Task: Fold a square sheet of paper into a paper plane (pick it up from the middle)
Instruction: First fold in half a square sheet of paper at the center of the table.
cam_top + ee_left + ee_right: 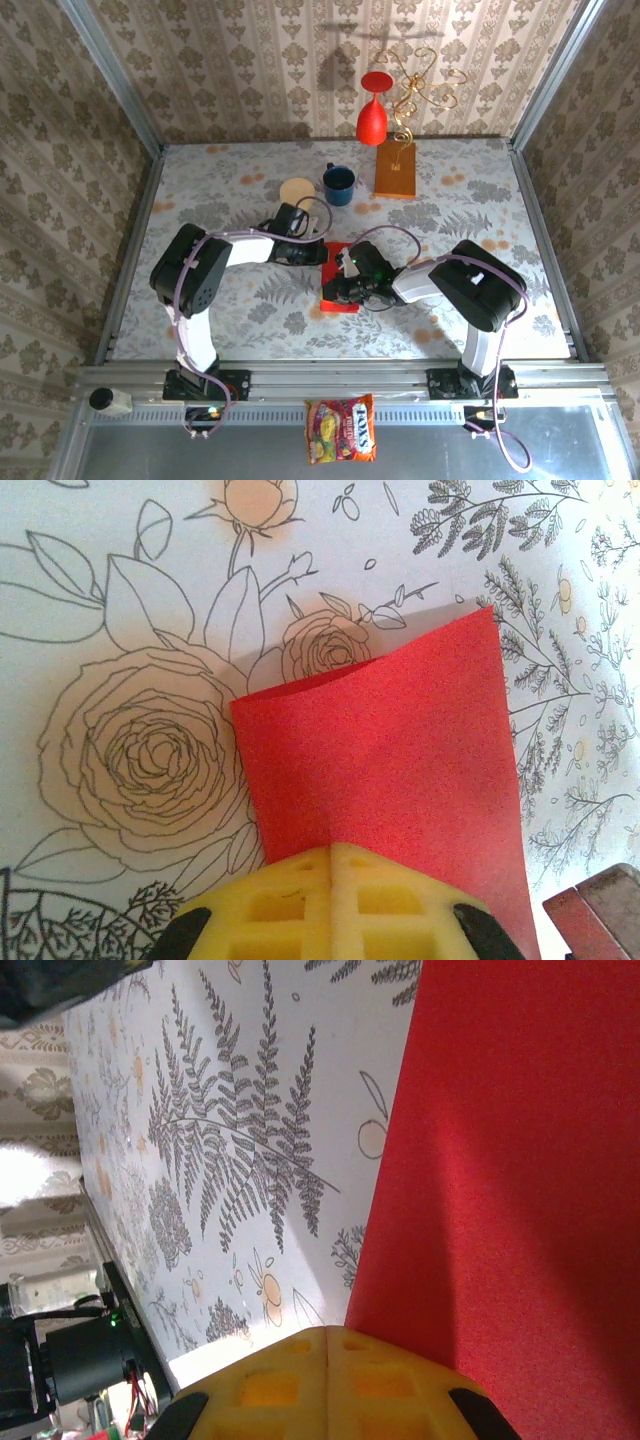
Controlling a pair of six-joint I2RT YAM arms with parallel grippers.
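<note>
At centre of the top view, the square sheet of paper (338, 303) is resting on the floral table (240, 205), curling into a first soft fold. The left gripper (332, 865) and right gripper (328, 1345) are both pinching it shut-padded, so crisp creasing and nose and wing folds are probably still remaining.

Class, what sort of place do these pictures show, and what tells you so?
Probably a robot test cell dressed up like a home: patterned wallpaper on the walls, a floral tablecloth, and a bare metal frame around the table.
</note>
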